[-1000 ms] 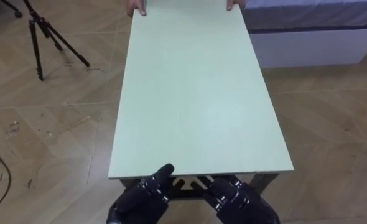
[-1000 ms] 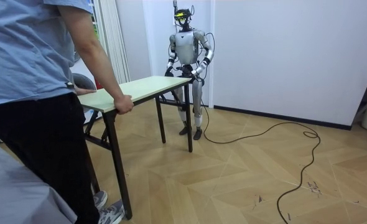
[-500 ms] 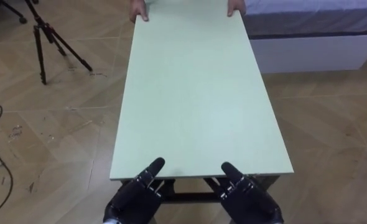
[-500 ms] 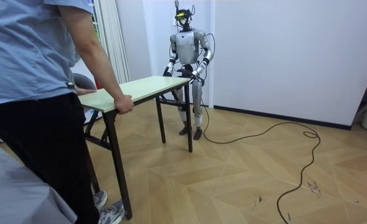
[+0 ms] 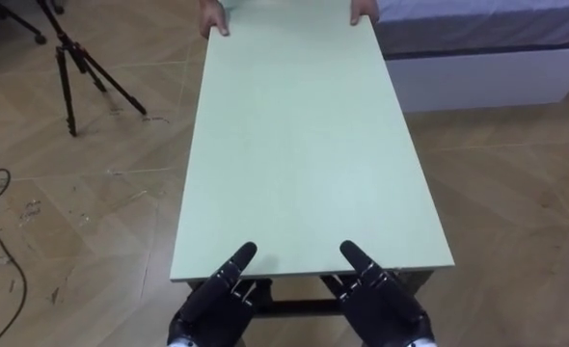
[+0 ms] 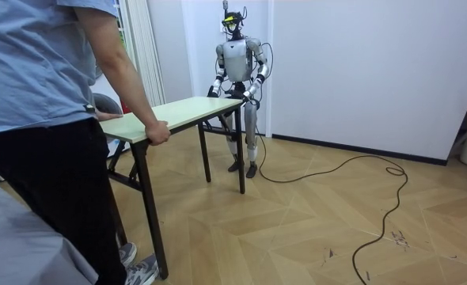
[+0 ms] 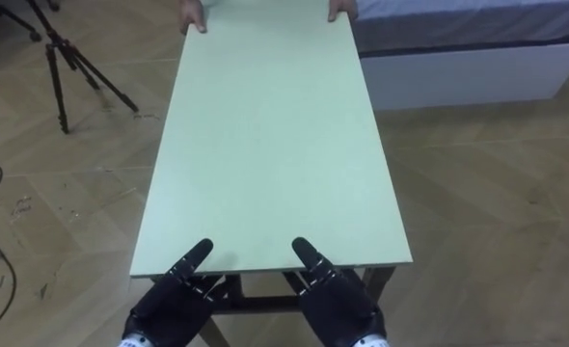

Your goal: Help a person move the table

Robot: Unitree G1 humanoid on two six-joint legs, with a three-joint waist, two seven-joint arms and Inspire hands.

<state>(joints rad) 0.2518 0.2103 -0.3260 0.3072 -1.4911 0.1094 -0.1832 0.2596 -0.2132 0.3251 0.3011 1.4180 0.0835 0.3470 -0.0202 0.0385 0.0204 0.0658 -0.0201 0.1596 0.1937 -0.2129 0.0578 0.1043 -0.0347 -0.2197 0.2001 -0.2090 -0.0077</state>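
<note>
Here, left hand [image 5: 210, 306] and right hand [image 5: 386, 308] at table [image 5: 304, 145] edge, grip unclear, person [image 6: 43, 119] opposite.

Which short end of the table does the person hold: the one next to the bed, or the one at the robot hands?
The far end of the table, next to the bed: a person's hand grips each of its corners.

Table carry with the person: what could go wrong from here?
The left hand and right hand meet only the near rim of the pale green rectangular tabletop, so the hold may slip. The white bed base lies close beside the far right corner; a swing right could hit it. The black tripod stands left.
</note>
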